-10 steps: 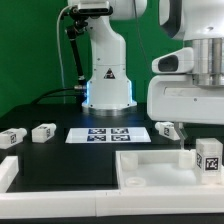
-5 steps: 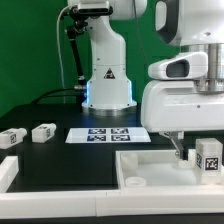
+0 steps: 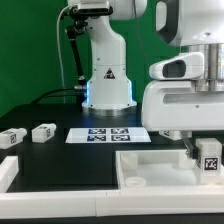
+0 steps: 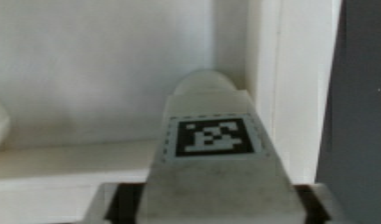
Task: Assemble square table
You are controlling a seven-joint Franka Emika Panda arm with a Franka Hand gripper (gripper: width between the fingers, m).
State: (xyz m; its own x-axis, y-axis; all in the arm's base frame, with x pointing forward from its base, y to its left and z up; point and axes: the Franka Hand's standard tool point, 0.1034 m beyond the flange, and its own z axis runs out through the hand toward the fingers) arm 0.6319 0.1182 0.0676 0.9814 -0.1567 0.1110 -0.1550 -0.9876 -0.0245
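My gripper [image 3: 204,150] is shut on a white leg block [image 3: 211,159] with a black-and-white tag and holds it upright over the right part of the square tabletop [image 3: 150,165], a white slab with a raised rim. In the wrist view the tagged leg [image 4: 213,135] stands between my dark fingers [image 4: 121,205], with the slab's floor [image 4: 80,80] and its rim [image 4: 285,70] right behind it. Two more tagged leg blocks [image 3: 12,137] [image 3: 44,131] lie on the black table at the exterior view's left.
The marker board [image 3: 108,134] lies flat between the loose legs and the tabletop. The robot's white base [image 3: 108,75] stands behind it. A white border bar [image 3: 7,174] sits at the front on the exterior view's left.
My gripper has closed in on the leg. Its body now hides part of a leg block that showed behind the slab a second ago.
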